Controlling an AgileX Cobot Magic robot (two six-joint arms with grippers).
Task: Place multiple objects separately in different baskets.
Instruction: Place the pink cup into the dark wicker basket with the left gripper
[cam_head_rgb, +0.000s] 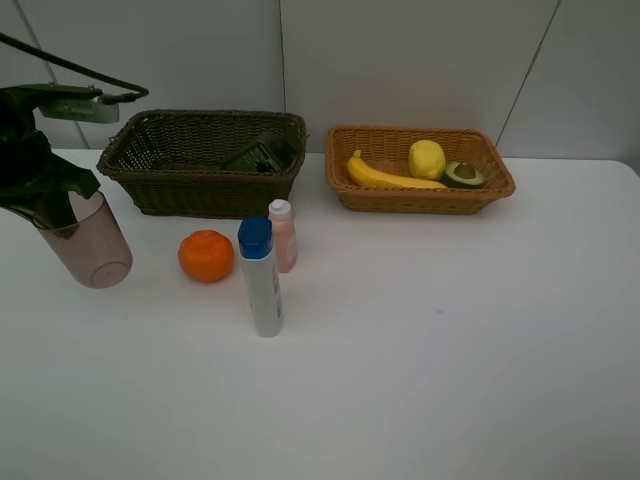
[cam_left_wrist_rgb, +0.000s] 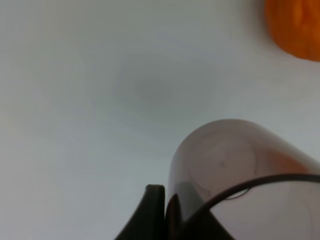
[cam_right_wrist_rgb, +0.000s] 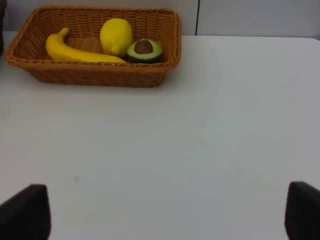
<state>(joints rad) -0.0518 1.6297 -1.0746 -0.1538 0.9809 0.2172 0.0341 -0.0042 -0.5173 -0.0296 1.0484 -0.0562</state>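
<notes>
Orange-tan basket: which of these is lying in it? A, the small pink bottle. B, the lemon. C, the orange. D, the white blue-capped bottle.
B: the lemon lies inside the orange-tan basket, next to the banana and the halved avocado.

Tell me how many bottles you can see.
2. A white bottle with a blue cap stands on the table, a small pink bottle stands just behind it, and a dark green cup-like thing lies in the dark basket. Others may hide there.
</notes>
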